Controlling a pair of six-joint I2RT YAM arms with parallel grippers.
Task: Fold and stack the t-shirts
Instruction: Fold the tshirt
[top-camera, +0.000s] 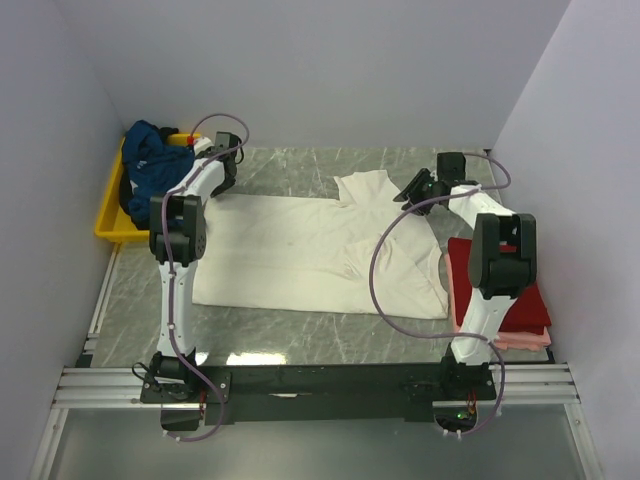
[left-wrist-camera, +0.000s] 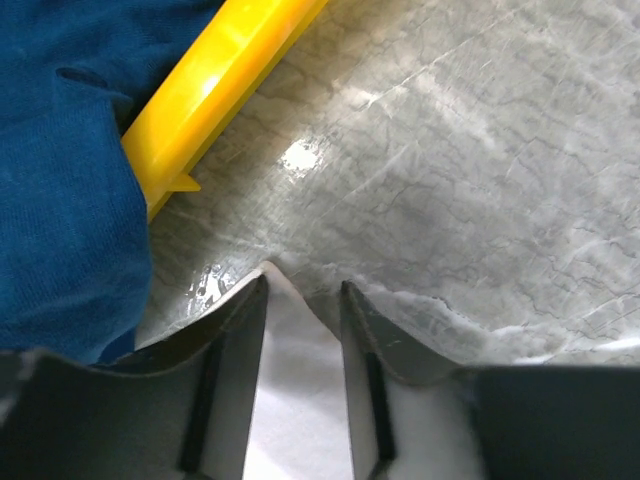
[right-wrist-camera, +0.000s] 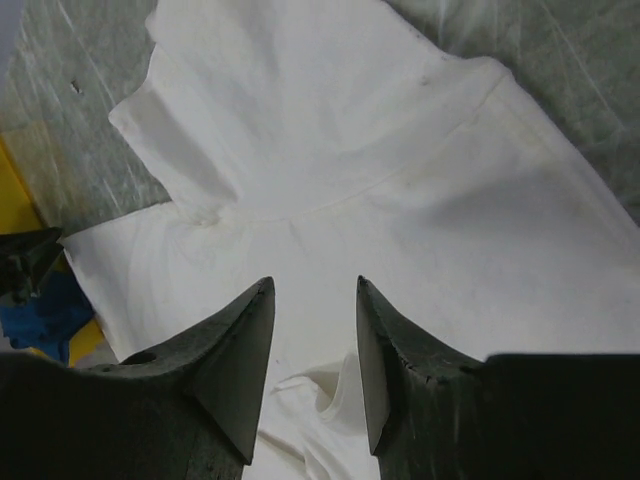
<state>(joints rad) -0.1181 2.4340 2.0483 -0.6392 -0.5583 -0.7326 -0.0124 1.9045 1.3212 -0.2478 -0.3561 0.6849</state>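
Note:
The cream-white t-shirt lies spread flat in the middle of the table. My left gripper is at its far left corner. In the left wrist view that gripper is open, tips down at the marble, with the shirt's corner lying between the fingers. My right gripper hovers by the far sleeve. In the right wrist view it is open over the shirt, with a small raised fold below the gap. The dark teal-blue shirt is bunched in the tray. The red shirt lies folded at the right on the pale pink one.
The yellow plastic tray stands at the far left against the wall; its rim runs close beside my left fingers. White walls close in the table on the left, back and right. The right arm's upper link reaches over the red shirt.

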